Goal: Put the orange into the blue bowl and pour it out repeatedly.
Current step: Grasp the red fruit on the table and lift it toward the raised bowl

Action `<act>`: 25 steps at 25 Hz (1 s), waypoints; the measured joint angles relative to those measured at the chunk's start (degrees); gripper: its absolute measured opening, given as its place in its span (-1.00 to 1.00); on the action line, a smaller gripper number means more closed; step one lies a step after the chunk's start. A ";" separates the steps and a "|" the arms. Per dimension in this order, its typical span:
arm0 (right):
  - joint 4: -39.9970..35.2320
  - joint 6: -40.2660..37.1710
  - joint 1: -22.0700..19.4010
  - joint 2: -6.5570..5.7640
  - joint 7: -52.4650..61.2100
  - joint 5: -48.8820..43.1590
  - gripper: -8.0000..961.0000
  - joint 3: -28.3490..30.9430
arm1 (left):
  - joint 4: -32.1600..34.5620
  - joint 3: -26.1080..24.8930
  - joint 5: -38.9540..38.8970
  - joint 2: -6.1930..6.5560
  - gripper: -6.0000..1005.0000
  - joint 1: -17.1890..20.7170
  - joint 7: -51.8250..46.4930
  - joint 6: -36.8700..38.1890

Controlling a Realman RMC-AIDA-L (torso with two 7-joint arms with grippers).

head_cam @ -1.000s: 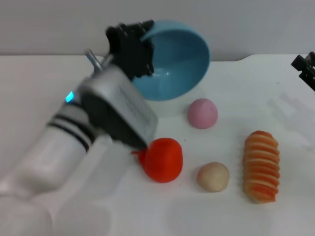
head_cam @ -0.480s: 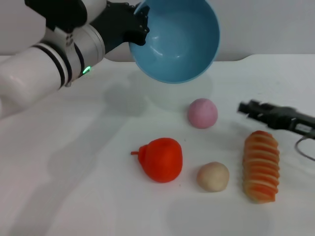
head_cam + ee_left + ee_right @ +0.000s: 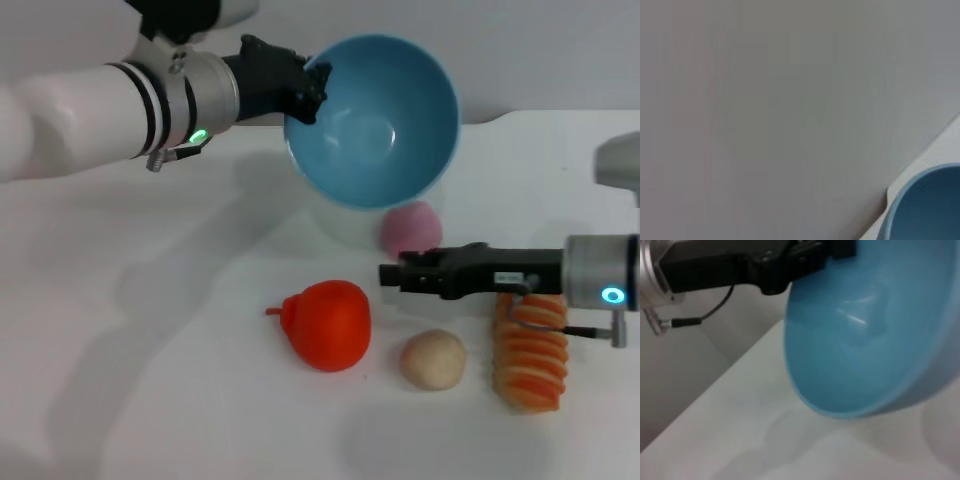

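Two grippers: left gripper [image 3: 300, 88] clamping blue bowl [image 3: 385, 130] aloft, right gripper [image 3: 392, 275] part open near orange.

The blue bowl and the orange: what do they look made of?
The blue bowl, held tilted above the table by the left hand, looks like smooth plastic, with soft highlights inside. The orange looks like matte foam or soft plastic, uniformly coloured and without shine.

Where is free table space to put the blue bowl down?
Bare table lies left of the orange, below the left pincer holding the blue bowl. It is crowded around the pink ball, beige ball, striped loaf and right pincer.
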 joint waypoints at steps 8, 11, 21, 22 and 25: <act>7.03 4.30 5.09 0.32 0.90 0.50 -0.01 -2.68 | -0.48 1.52 2.90 -0.37 -0.99 -0.86 -1.44 -3.56; 8.99 5.82 6.17 0.49 0.53 0.50 -0.01 -2.77 | -0.63 1.47 2.91 -0.36 -0.99 -1.27 -1.54 -4.00; 11.64 7.97 8.16 0.87 -1.88 0.23 -0.02 -3.81 | -1.40 1.79 2.97 -0.23 -0.99 -1.32 -1.59 -4.70; 11.65 8.07 8.19 0.88 -1.96 0.23 -0.02 -3.99 | -1.43 1.79 2.98 -0.23 -0.99 -1.24 -1.59 -4.70; 11.39 8.05 7.98 0.88 -2.62 0.38 -0.02 -4.12 | -1.47 1.79 2.99 -0.23 -0.99 -1.10 -1.60 -4.70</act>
